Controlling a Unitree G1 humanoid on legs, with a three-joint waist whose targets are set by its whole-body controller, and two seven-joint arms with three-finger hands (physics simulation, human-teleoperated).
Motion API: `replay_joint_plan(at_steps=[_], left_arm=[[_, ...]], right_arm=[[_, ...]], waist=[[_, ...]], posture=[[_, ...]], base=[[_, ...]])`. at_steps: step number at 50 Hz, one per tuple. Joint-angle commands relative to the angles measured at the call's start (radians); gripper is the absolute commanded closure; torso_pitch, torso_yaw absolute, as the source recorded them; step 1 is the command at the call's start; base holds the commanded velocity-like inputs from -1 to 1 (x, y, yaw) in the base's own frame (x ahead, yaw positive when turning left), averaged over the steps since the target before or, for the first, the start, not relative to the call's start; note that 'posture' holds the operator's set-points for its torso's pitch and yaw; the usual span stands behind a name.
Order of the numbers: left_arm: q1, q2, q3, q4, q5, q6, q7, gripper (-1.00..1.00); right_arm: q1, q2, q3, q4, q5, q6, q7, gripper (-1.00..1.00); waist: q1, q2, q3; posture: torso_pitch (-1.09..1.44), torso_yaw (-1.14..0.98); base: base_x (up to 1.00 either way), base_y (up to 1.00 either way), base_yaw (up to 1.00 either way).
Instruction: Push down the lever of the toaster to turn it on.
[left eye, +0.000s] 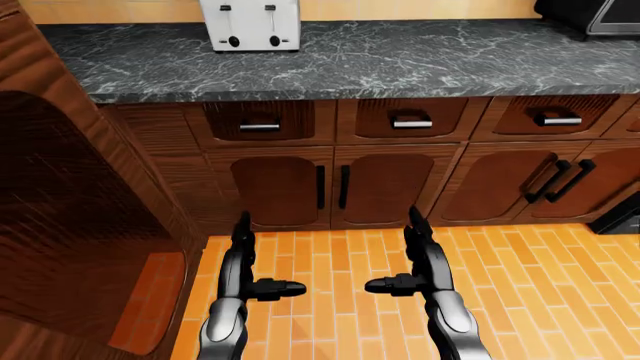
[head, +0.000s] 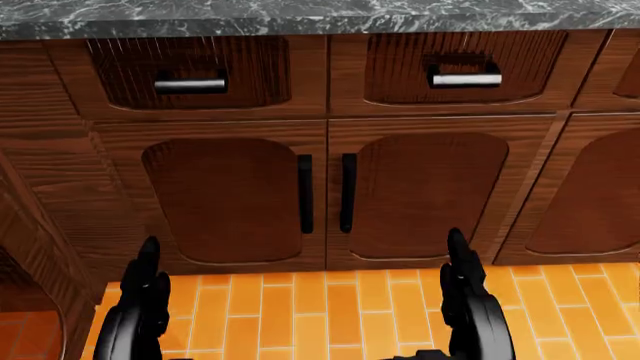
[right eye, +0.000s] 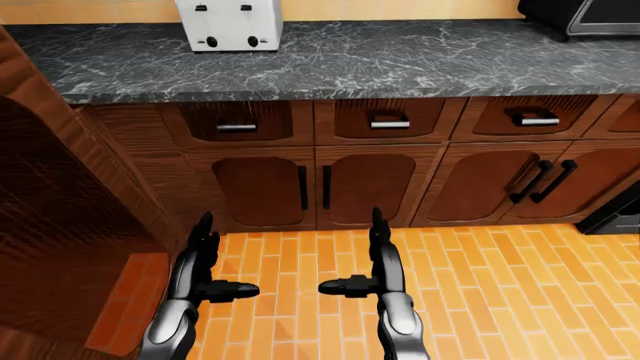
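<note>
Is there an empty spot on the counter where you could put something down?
Yes. The dark marble counter is bare from the white toaster at the left-eye view's top left to the black appliance in the top right corner. Both hands, left hand and right hand, hang low over the orange floor.

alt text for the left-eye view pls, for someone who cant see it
A white two-slot toaster stands at the top of the view on a dark marbled stone counter, out of reach of the robot's black left hand and right hand, which hang open low over the orange brick floor before brown wooden cabinets.
</note>
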Motion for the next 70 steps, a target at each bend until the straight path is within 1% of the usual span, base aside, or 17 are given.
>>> replay_joint_plan(at_steps=[1, 3, 5, 8, 22, 25, 27, 30, 36, 39, 40, 53, 55, 58, 62, 63, 70], left_arm=[[-0.007, 0.002, -0.012, -0.192, 0.001, 0.013, -0.002, -1.00], [0.002, 0.007, -0.014, -0.227, 0.043, 0.049, 0.009, -1.00], [-0.001, 0.002, -0.002, -0.231, 0.021, 0.085, 0.001, -1.00], [-0.001, 0.006, 0.009, -0.252, 0.018, 0.105, 0.008, -1.00], [0.012, 0.002, 0.012, -0.292, 0.046, 0.122, 0.029, -1.00], [0.010, 0.002, 0.010, -0.275, 0.052, 0.114, 0.035, -1.00], [0.014, 0.002, 0.009, -0.287, 0.054, 0.119, 0.035, -1.00], [0.015, 0.003, 0.012, -0.293, 0.053, 0.123, 0.035, -1.00], [0.021, 0.002, 0.006, -0.305, 0.063, 0.122, 0.036, -1.00], [0.024, 0.002, 0.007, -0.310, 0.064, 0.122, 0.035, -1.00], [0.024, 0.001, 0.006, -0.309, 0.065, 0.122, 0.036, -1.00], [0.024, 0.002, 0.010, -0.311, 0.063, 0.124, 0.032, -1.00], [0.025, 0.002, 0.010, -0.313, 0.063, 0.124, 0.031, -1.00], [0.027, 0.002, 0.009, -0.321, 0.066, 0.129, 0.031, -1.00], [0.028, 0.001, 0.009, -0.325, 0.066, 0.131, 0.030, -1.00], [0.029, 0.001, 0.008, -0.327, 0.066, 0.132, 0.030, -1.00], [0.002, 0.001, 0.014, -0.264, 0.063, 0.110, 0.036, -1.00]], right_arm=[[0.024, -0.003, 0.032, -0.198, -0.063, -0.001, -0.026, -1.00], [0.032, 0.003, 0.026, -0.226, -0.051, 0.010, -0.018, -1.00], [0.038, 0.006, 0.021, -0.225, -0.045, -0.001, -0.018, -1.00], [0.044, 0.007, 0.027, -0.241, -0.061, -0.006, -0.024, -1.00], [0.058, 0.006, 0.027, -0.234, -0.080, -0.020, -0.036, -1.00], [0.059, 0.006, 0.025, -0.227, -0.081, -0.027, -0.034, -1.00], [0.059, 0.007, 0.025, -0.228, -0.082, -0.028, -0.035, -1.00], [0.059, 0.008, 0.022, -0.215, -0.078, -0.039, -0.039, -1.00], [0.061, 0.008, 0.020, -0.220, -0.077, -0.040, -0.041, -1.00], [0.062, 0.007, 0.022, -0.216, -0.078, -0.045, -0.040, -1.00], [0.062, 0.007, 0.021, -0.215, -0.077, -0.046, -0.040, -1.00], [0.060, 0.007, 0.019, -0.222, -0.084, -0.040, -0.045, -1.00], [0.058, 0.007, 0.019, -0.222, -0.084, -0.037, -0.046, -1.00], [0.061, 0.007, 0.020, -0.225, -0.082, -0.043, -0.044, -1.00], [0.064, 0.006, 0.023, -0.240, -0.084, -0.045, -0.040, -1.00], [0.063, 0.006, 0.023, -0.241, -0.084, -0.044, -0.040, -1.00], [0.063, 0.003, 0.016, -0.239, -0.082, -0.045, -0.034, -1.00]], waist=[[-0.002, -0.008, -0.001], [0.006, -0.001, -0.063], [0.004, -0.008, -0.021], [0.007, -0.007, -0.074], [0.006, 0.003, -0.102], [0.001, -0.010, -0.076], [-0.003, -0.059, -0.063], [-0.007, -0.061, -0.059], [-0.014, 0.014, -0.047], [-0.004, 0.140, -0.078], [0.003, 0.073, -0.063], [0.005, -0.057, -0.048], [-0.014, -0.045, -0.048], [-0.015, -0.078, -0.052], [-0.016, 0.078, -0.061], [-0.011, 0.033, -0.041], [0.015, -0.011, -0.041]], posture=[[0.00, 0.00], [0.00, 0.00], [0.00, 0.00], [0.00, 0.00], [0.00, 0.00], [0.00, 0.00], [0.00, 0.00], [0.00, 0.00], [0.00, 0.00], [0.00, 0.00], [0.00, 0.00], [0.00, 0.00], [0.00, 0.00], [0.00, 0.00], [0.00, 0.00], [0.00, 0.00], [0.00, 0.00]], base=[[0.00, 0.00, 0.00], [0.00, 0.00, 0.00], [0.00, 0.00, 0.00], [0.00, 0.00, 0.00], [0.00, 0.01, 0.00], [0.00, 0.41, 0.00], [0.00, 0.94, 0.00], [0.00, 0.93, 0.00], [0.00, 0.83, 0.00], [0.00, 0.73, 0.00], [0.00, 0.73, 0.00], [0.00, 0.73, 0.00], [0.00, 0.73, 0.00], [0.00, 0.48, 0.00], [0.00, 0.00, 0.00], [0.00, 0.00, 0.00], [0.00, 0.00, 0.00]])
